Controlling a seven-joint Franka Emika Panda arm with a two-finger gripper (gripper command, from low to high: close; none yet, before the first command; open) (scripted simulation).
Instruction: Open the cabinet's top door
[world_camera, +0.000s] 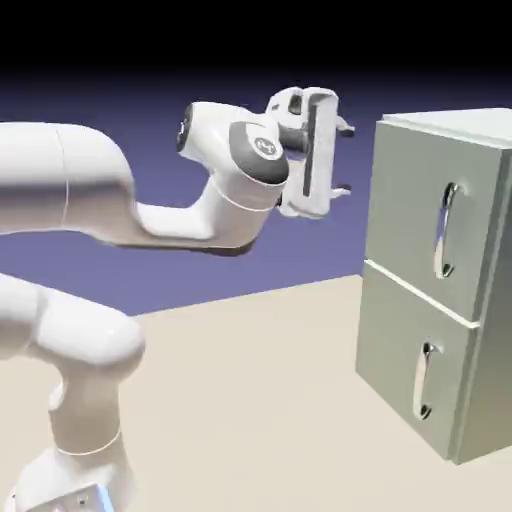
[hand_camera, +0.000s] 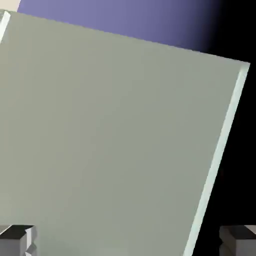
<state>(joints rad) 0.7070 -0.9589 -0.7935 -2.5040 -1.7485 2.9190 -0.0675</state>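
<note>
With its fingertips spread wide and nothing between them, the end effector (world_camera: 340, 160) hangs in mid-air, apart from the cabinet (world_camera: 425, 310). The cabinet stands on the worktop (world_camera: 240, 400) at the exterior view's right; its top door (world_camera: 415, 200), closed, lies above the lower door (world_camera: 405, 360) and bears a curved, upright silver handle (world_camera: 443, 230).
</note>
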